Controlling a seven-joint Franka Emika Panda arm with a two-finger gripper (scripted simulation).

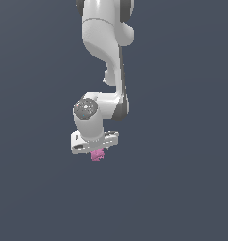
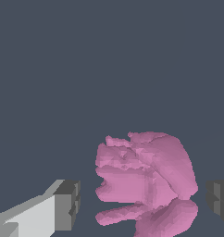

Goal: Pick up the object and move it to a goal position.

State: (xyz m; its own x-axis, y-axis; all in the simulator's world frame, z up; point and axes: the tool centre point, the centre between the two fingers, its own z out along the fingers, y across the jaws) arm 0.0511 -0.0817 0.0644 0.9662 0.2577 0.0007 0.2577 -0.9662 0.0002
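The object (image 2: 146,185) is a pink-magenta lump with a rough, jagged outline. In the wrist view it lies between my two fingers, with a narrow gap on each side. One grey fingertip (image 2: 67,203) and the other fingertip (image 2: 219,200) stand apart from it, so my gripper (image 2: 144,203) is open around it. In the exterior view the object (image 1: 97,155) shows just under the white hand of my gripper (image 1: 96,149), which points straight down. The fingers are mostly hidden there.
The white arm (image 1: 106,42) comes down from the top of the exterior view. Plain dark grey-blue ground (image 1: 182,188) surrounds the object on all sides.
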